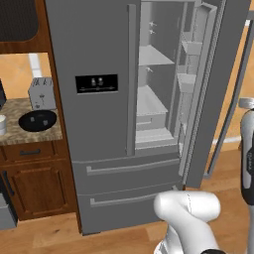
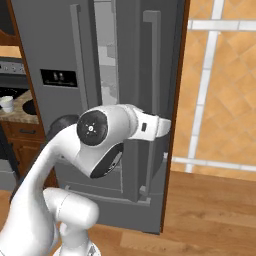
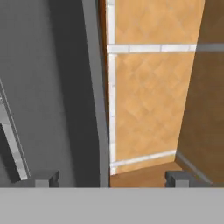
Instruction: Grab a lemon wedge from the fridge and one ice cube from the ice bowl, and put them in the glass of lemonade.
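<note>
Two dark finger tips of the gripper (image 3: 112, 178) stand wide apart at the bottom of the hand view, holding nothing, with the edge of the fridge door (image 3: 94, 96) rising between them. That door hangs swung out, so the fridge (image 1: 99, 114) shows bare shelves (image 1: 151, 106); I cannot make out the lemon wedge there. Probably the jaws are spread to let go of the door, leaving the interior reachable

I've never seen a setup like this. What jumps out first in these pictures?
The tall grey fridge stands with its right door swung wide, baring pale shelves. The white arm bulks in the foreground. On the counter to the left sit a toaster and a black plate.
</note>
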You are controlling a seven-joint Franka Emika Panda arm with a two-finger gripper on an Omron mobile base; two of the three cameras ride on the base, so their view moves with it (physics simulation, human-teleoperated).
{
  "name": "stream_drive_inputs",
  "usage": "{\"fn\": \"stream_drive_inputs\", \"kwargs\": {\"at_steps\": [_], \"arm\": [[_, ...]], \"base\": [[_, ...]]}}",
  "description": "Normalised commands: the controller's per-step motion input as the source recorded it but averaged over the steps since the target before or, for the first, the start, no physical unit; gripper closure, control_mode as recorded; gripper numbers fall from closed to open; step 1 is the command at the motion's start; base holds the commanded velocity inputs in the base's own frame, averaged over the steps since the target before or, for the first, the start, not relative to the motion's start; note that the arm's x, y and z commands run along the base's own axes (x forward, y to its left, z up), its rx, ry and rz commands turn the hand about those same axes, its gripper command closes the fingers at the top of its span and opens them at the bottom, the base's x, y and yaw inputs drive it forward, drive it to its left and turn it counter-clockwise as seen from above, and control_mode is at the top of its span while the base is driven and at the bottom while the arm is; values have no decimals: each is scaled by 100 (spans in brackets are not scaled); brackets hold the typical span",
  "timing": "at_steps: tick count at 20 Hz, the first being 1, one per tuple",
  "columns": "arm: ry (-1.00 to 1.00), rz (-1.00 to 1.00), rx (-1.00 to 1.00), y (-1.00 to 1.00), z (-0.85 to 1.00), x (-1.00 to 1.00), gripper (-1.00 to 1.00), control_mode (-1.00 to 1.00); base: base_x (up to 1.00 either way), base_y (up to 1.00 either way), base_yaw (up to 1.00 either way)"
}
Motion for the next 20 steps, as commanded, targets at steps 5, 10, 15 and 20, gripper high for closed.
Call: {"fn": "stream_drive_inputs", "kwargs": {"at_steps": [5,10,15,20], "arm": [[3,0,-21,86,82,-80,-100,-100],[6,0,-39,100,16,-8,-100,-100],[44,-4,-41,83,-19,82,-100,-100],[63,1,-24,76,-8,55,-100,-100]], "base": [[0,0,0],[0,0,0],[0,0,0],[0,0,0]]}}
